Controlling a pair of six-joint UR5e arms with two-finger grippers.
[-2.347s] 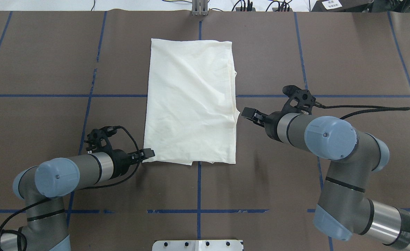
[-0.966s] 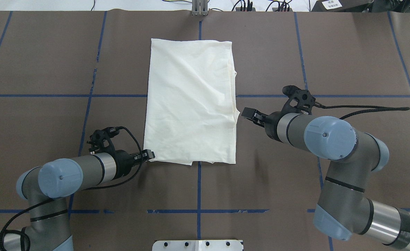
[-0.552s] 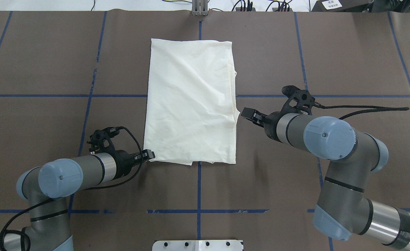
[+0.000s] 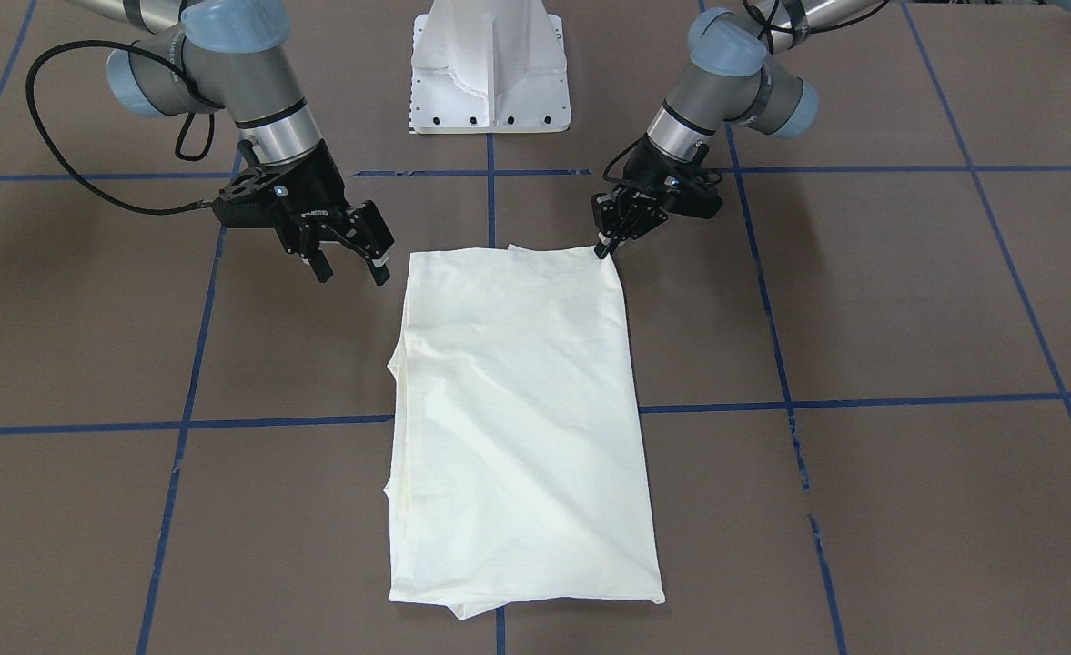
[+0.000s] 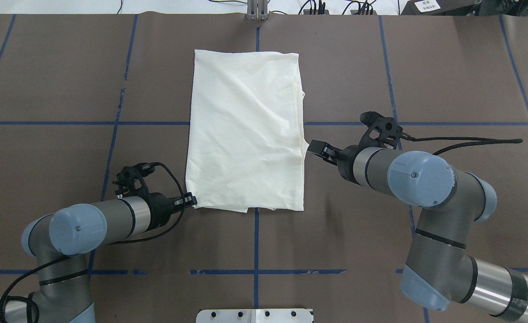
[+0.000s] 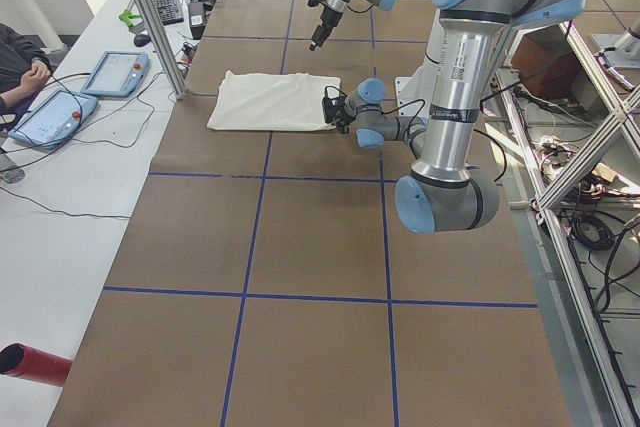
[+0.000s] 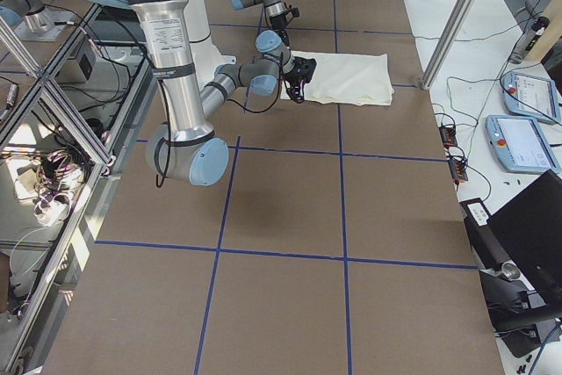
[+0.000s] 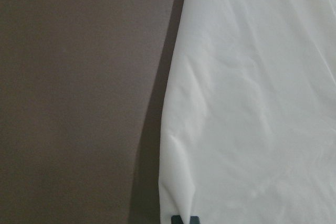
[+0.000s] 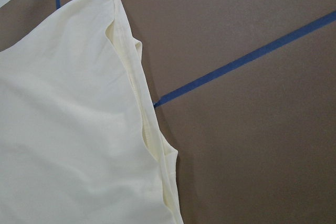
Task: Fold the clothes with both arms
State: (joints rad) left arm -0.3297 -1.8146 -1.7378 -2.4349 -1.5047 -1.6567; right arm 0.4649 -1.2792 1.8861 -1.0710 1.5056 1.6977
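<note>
Overhead exterior shows the cream-white folded cloth shirt (image 5: 246,134) lying flat, plain side up, as a long rectangle in the middle of the brown paper-covered surface (image 5: 66,67), which is crossed by blue tape lines (image 5: 255,272). The black two-finger left gripper (image 5: 191,200) sits low at the shirt's near left corner, pinched tight on the fabric edge. The black two-finger right gripper (image 4: 350,267) hangs just beside the shirt's right long edge, its fingers (image 4: 378,268) spread wide, gripping nothing and clear of the cloth. A white metal base plate (image 4: 490,64) stands between the arms, apart from the shirt.
</note>
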